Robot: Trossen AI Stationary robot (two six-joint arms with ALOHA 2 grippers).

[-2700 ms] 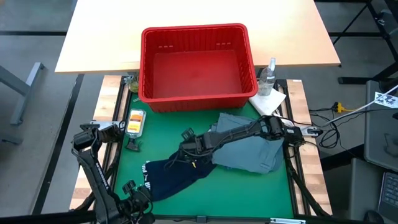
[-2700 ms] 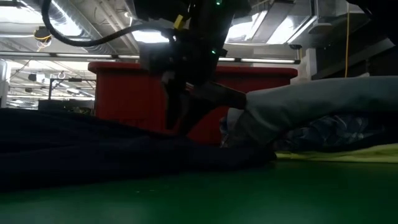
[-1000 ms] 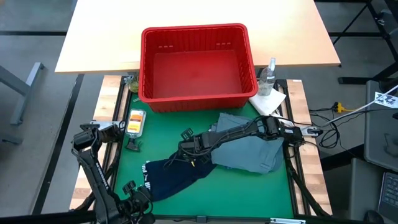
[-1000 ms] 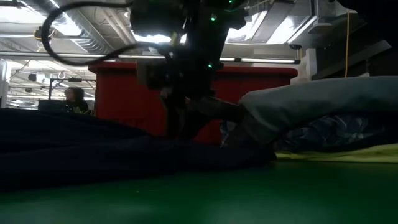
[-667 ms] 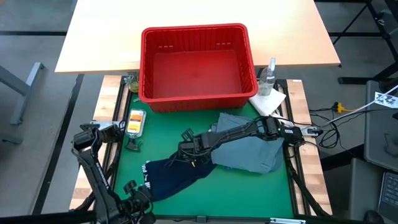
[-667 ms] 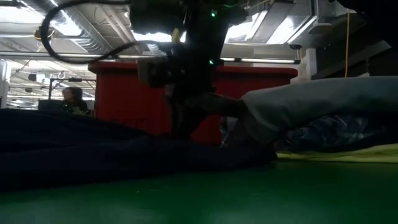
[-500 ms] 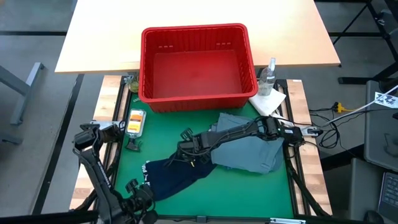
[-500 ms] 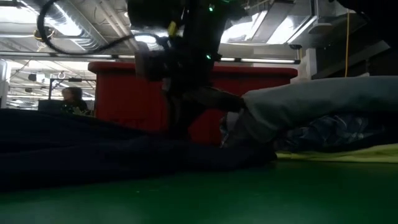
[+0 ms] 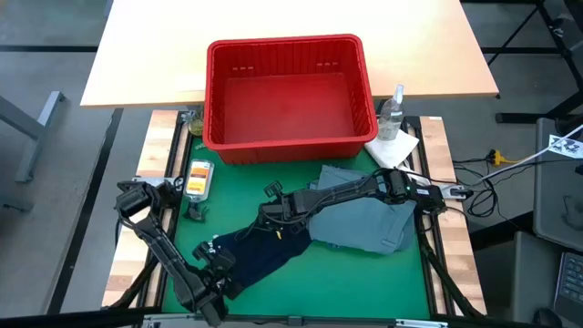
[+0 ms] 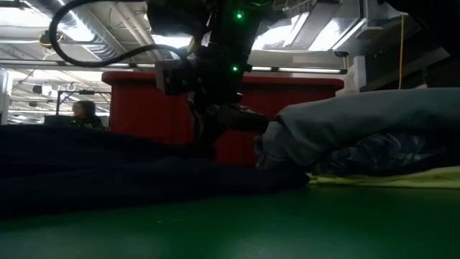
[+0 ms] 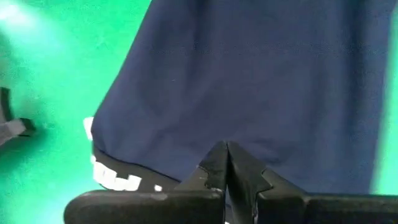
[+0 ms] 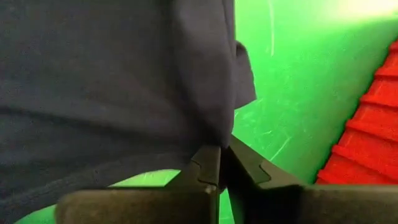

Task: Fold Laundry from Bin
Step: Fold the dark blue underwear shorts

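The dark navy garment (image 9: 260, 255) lies spread on the green mat, its far end beside the grey-blue garment (image 9: 364, 223). My right gripper (image 12: 222, 149) reaches in from the right and is shut on that far end (image 9: 273, 221). My left gripper (image 11: 226, 149) is shut and hangs over the navy garment's near-left part (image 9: 219, 260), close to white lettering (image 11: 115, 177). In the low view the grey-blue garment (image 10: 359, 122) lies on plaid cloth (image 10: 381, 160) and a yellow piece (image 10: 410, 178). The red bin (image 9: 287, 44) stands at the far side with nothing showing inside. My right gripper pinches the navy garment's far edge (image 12: 219, 134) between its two fingers; one layer or several, I cannot tell. The fingers slant down from the table's right side. The rest of the garment lies slack on the mat. My left gripper's shut fingertips are right at the navy cloth (image 11: 249, 74); I cannot tell whether they touch it.
A spray bottle (image 9: 392, 114) and a white paper towel (image 9: 393, 146) sit at the bin's right. An orange-and-white object (image 9: 198, 178) and a small dark clip (image 9: 194, 211) lie on the mat's left. A person (image 10: 85, 114) shows beyond the table.
My left gripper has swung from the table's near-left corner toward the navy garment and come down over its near-left part, staying shut. My right gripper has stayed at the garment's far end.
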